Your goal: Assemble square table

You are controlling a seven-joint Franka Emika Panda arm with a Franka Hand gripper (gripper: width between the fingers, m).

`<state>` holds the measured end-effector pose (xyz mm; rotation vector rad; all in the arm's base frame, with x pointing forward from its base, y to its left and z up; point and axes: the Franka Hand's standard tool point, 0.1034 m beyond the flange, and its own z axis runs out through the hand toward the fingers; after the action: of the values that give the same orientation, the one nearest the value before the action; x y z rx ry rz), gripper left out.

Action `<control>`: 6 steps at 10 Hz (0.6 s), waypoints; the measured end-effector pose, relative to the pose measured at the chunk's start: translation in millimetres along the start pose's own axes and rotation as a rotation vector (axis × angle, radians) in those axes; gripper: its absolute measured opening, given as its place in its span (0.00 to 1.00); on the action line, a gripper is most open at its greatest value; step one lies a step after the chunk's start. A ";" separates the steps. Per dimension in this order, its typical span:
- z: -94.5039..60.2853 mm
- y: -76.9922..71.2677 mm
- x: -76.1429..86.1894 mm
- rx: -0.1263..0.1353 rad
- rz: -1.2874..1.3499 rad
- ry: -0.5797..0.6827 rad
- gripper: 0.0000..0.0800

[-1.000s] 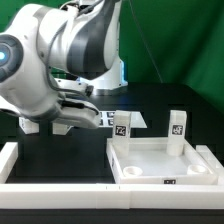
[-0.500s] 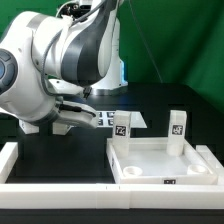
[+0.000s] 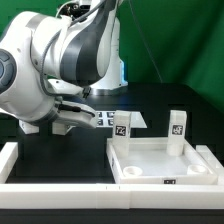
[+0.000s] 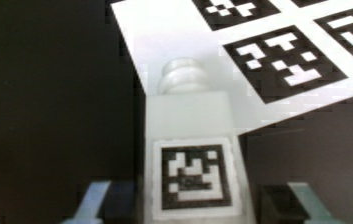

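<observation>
The square table's white tray-like top [image 3: 160, 163] lies at the exterior view's right, with two tagged legs [image 3: 122, 125] [image 3: 177, 125] standing upright in its far corners. In the wrist view a third white leg [image 4: 194, 150] lies flat, its tag facing up and its threaded end resting over the marker board [image 4: 279, 50]. My gripper [image 4: 196, 200] straddles this leg, with a finger [image 4: 98, 200] on either side and the dark finger pads closed against both sides. In the exterior view the gripper [image 3: 62, 125] hangs low over the table, largely hidden by the arm.
A long low white border wall [image 3: 60, 190] runs along the front and up the exterior view's left side [image 3: 10, 155]. The marker board [image 3: 108, 117] lies flat behind the gripper. A green backdrop closes off the far side.
The arm sank a little and shifted toward the exterior view's left one second ago, then stayed still. The tabletop and its two upright legs have not moved.
</observation>
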<state>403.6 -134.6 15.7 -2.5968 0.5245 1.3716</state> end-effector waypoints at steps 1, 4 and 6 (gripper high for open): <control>0.0 0.1 0.0 0.000 0.000 0.000 0.36; -6.4 0.7 -1.4 -0.013 -0.011 0.004 0.36; -66.9 -8.9 -16.7 -0.096 -0.124 0.101 0.36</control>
<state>449.7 -142.5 67.2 -2.7353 0.3114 1.2622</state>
